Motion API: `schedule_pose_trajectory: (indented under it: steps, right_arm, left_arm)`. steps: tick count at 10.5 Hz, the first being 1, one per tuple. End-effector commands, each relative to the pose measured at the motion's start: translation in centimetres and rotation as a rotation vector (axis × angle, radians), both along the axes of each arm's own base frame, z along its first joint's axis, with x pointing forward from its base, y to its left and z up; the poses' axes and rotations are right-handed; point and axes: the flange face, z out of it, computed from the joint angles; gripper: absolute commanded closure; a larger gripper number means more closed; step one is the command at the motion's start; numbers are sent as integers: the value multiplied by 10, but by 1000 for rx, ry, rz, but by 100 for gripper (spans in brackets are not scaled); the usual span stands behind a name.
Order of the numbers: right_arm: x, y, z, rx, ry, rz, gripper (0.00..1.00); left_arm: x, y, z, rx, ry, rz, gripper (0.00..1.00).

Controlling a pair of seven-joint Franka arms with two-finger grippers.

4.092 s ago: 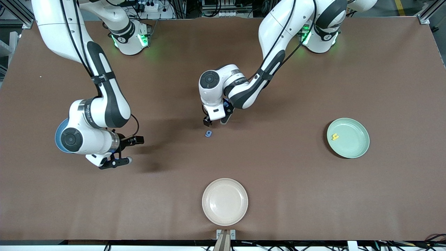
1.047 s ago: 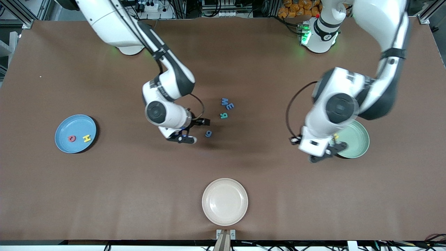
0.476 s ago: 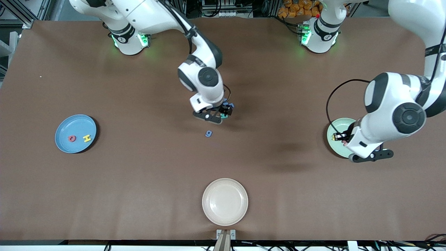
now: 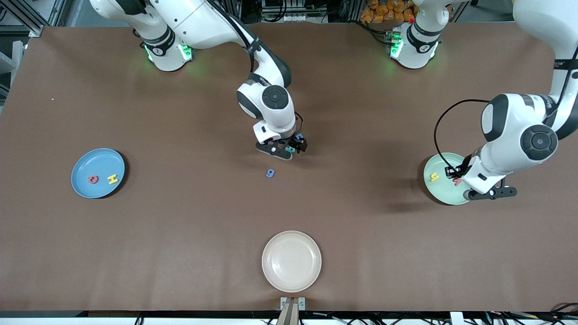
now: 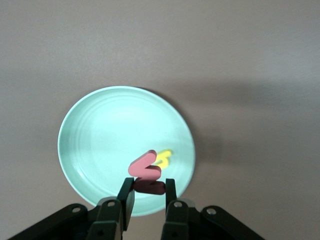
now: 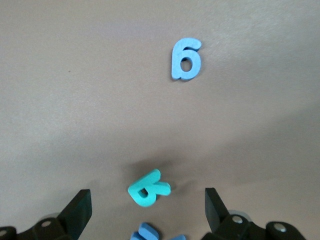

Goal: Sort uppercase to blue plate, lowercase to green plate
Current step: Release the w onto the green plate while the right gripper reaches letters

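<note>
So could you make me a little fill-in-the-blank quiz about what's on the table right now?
1. The left gripper holds a red letter over the ____ plate.
2. The blue plate holds ____ letters.
3. The right gripper, jaws ____, hangs over a teal letter.
4. The cream plate holds ____ letters.

Answers: green; two; open; no

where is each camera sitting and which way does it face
Front view: high across the table, facing both arms, their bases along its top; all plates show.
Left wrist view: on the left arm's wrist, looking down on the green plate; left gripper shut on the red w, yellow h beneath.
Right wrist view: on the right arm's wrist, looking down past the open right gripper at the R and g.
Shared: front and left wrist both show the green plate.
</note>
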Motion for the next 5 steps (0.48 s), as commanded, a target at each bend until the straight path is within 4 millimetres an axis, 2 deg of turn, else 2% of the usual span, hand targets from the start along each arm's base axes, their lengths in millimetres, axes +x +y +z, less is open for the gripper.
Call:
schedule_pose_trajectory:
  steps: [1,3,4,5]
  right_arm:
    - [3,5,-13,-4,-15,-6,3]
    - [2,4,-22,-21,-18,14,14]
    - [2,4,-23,-25,-21,19,25]
    - [3,5,-23,-20,-21,14,28]
  left_arm:
    - [-16,22,-14,-25,-6,2,100]
    - [-17,25,-32,-34,10,0,100]
    - [-15,26,-41,-37,17,-1,100]
    - [-13,27,-45,-38,20,-1,100]
